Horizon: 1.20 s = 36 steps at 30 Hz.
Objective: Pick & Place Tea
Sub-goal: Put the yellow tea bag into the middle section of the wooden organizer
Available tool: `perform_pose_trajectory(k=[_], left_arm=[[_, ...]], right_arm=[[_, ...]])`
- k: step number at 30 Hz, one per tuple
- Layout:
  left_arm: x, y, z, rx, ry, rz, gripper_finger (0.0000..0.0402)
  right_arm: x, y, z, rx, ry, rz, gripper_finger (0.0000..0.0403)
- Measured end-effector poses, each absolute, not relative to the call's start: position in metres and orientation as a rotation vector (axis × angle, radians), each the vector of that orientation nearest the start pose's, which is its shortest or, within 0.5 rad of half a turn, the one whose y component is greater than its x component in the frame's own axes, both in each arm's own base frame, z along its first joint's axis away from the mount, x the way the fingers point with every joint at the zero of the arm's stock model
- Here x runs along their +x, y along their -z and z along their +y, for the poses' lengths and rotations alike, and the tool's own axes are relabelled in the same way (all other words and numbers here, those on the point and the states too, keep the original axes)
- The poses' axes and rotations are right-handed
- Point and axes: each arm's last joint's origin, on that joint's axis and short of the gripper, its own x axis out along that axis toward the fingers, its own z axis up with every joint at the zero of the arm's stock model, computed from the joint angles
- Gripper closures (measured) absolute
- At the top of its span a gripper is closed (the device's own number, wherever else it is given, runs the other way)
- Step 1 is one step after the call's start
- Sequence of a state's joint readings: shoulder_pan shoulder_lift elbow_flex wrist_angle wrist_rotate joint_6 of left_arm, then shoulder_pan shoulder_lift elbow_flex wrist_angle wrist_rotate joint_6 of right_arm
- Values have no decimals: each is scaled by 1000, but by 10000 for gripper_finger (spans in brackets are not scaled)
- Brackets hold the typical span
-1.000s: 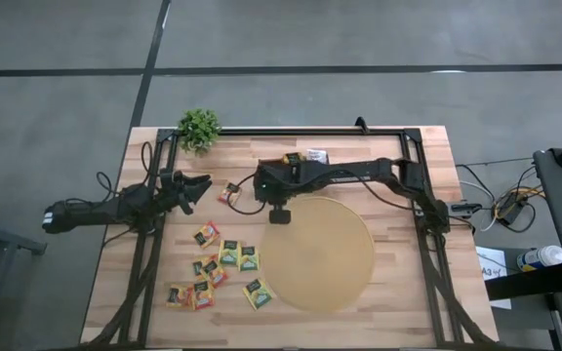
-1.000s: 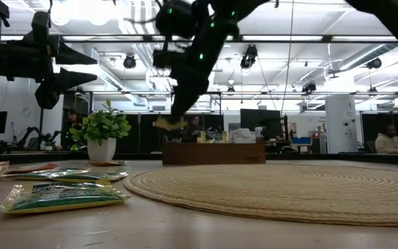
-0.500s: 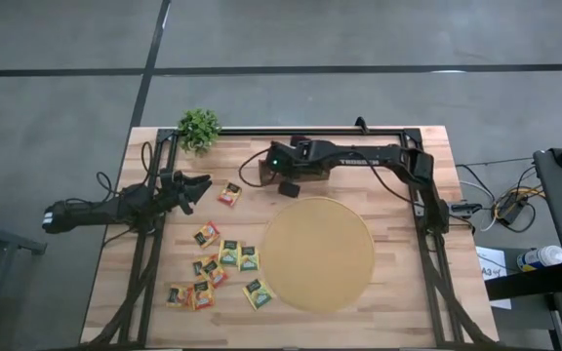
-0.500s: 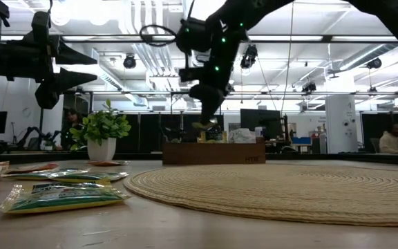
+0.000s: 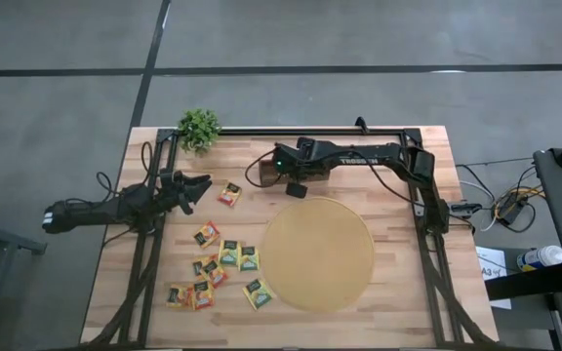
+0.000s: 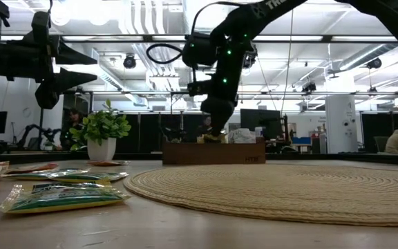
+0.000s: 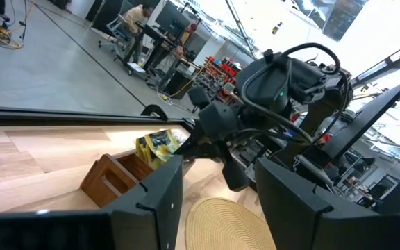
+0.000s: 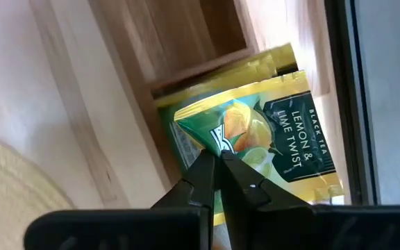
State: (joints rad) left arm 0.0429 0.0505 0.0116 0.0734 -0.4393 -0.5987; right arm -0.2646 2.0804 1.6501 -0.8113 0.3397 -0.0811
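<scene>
**Right gripper holds a tea sachet over the wooden tray**

The wooden table (image 5: 398,302) carries the large round mat (image 5: 318,254) in its middle part, and the brown wooden tray (image 6: 213,153) stands near the far edge, just beyond the mat. The right arm reaches across the far side, and the right gripper (image 8: 217,163) is above the tray with its fingers pressed together on the edge of a yellow-green sachet (image 8: 266,146) (the label reads lemon and lime black tea). In the right wrist view the sachet hangs over a tray compartment where another sachet of the same colour seems to lie already.

The left arm waits at the left side of the table. The left gripper (image 5: 191,188) hovers with the fingers partly apart and nothing between them.

The other tea sachets (image 5: 224,258) lie scattered on the bare wood left of the mat, some overlapping, and one single sachet (image 5: 229,193) lies apart, near the left gripper.

I judge the sachets to be very light, thin and soft, with smooth paper that may slide. A pinch on one free edge or corner looks best, away from the neighbours.

The tray slots look narrow, so the walls are the edges to respect. Over the mat there is open room, and the small plant (image 5: 200,127) stands well away in the far left corner.
</scene>
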Motion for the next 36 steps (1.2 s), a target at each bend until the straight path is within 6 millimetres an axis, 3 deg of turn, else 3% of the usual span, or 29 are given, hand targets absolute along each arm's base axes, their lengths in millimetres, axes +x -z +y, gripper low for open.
perform_pose_trajectory(k=[22,36], left_arm=[[97,-171,17,-594,-458,-178,228],[97,-171,16,-594,-458,-178,228]], right_arm=[[406,-184,-138,-93,465,1246,385],[405,-184,-138,-76,410,1261,235]])
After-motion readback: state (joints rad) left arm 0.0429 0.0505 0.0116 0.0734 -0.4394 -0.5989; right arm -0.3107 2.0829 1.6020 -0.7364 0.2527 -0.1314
